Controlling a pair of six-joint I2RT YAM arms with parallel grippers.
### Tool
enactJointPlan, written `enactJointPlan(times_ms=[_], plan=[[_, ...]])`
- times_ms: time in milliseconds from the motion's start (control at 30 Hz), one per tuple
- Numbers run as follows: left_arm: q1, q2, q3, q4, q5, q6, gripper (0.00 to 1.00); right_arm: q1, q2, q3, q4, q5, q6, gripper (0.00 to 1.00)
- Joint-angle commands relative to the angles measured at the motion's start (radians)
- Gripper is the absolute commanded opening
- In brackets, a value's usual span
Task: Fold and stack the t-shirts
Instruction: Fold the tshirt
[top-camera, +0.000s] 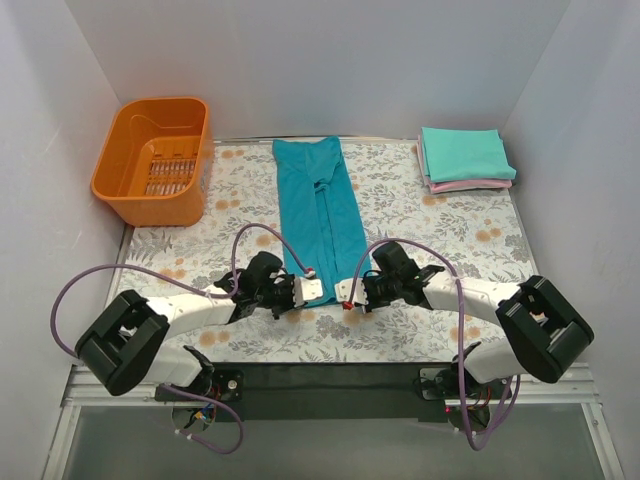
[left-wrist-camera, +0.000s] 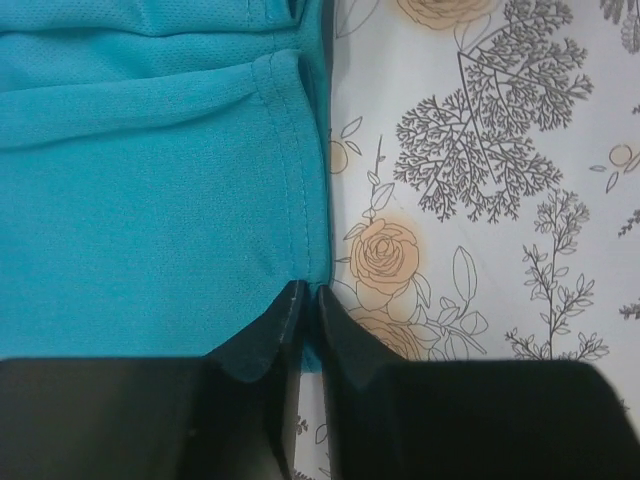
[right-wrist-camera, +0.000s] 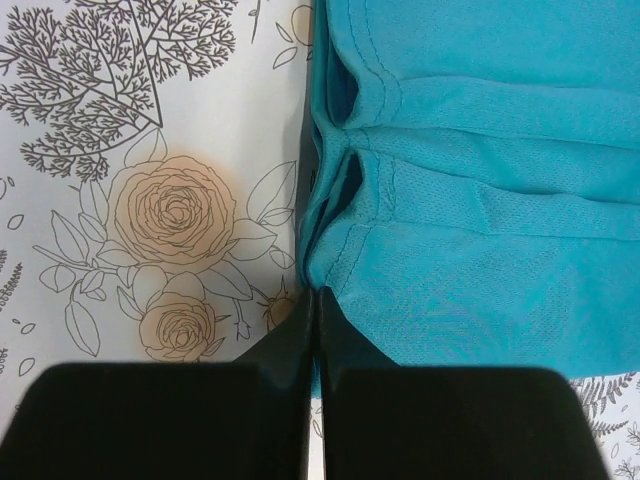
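The deep teal-blue t-shirt (top-camera: 320, 210) lies as a long narrow strip down the middle of the table, sides folded inward. My left gripper (top-camera: 300, 290) is shut on its near left corner, seen as hemmed cloth (left-wrist-camera: 180, 220) between the black fingers (left-wrist-camera: 262, 335). My right gripper (top-camera: 352, 292) is shut on its near right corner (right-wrist-camera: 480, 250), fingers (right-wrist-camera: 350, 340) pinching the edge. At the back right the mint-teal t-shirt (top-camera: 464, 154) lies folded on top of the folded pink t-shirt (top-camera: 470, 186).
An orange plastic basket (top-camera: 156, 160) stands at the back left. The table has a floral cloth (top-camera: 450, 240). White walls close in the back and both sides. Purple cables loop from both arms.
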Motion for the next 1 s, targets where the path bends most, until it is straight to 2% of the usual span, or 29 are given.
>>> enactJointPlan(times_ms=[0, 100, 300, 433, 700, 967], plan=[[-0.004, 0.047, 0.013, -0.059, -0.050, 0.023, 0.09, -0.002, 0.040, -0.008, -0.083, 0.058, -0.009, 0.01], [-0.004, 0.037, 0.024, -0.094, -0.053, 0.023, 0.00, -0.002, 0.020, 0.002, -0.127, 0.062, -0.008, 0.01], [-0.004, -0.112, 0.024, -0.227, 0.059, 0.060, 0.00, -0.001, -0.095, 0.027, -0.213, 0.017, 0.024, 0.01], [-0.004, -0.206, 0.025, -0.247, 0.079, 0.036, 0.00, 0.007, -0.153, 0.058, -0.271, -0.006, 0.049, 0.01], [0.027, -0.188, 0.103, -0.287, 0.091, -0.019, 0.00, -0.016, -0.121, 0.151, -0.273, 0.032, 0.058, 0.01], [0.217, -0.050, 0.257, -0.278, 0.136, 0.023, 0.00, -0.111, 0.001, 0.324, -0.273, 0.003, -0.020, 0.01]])
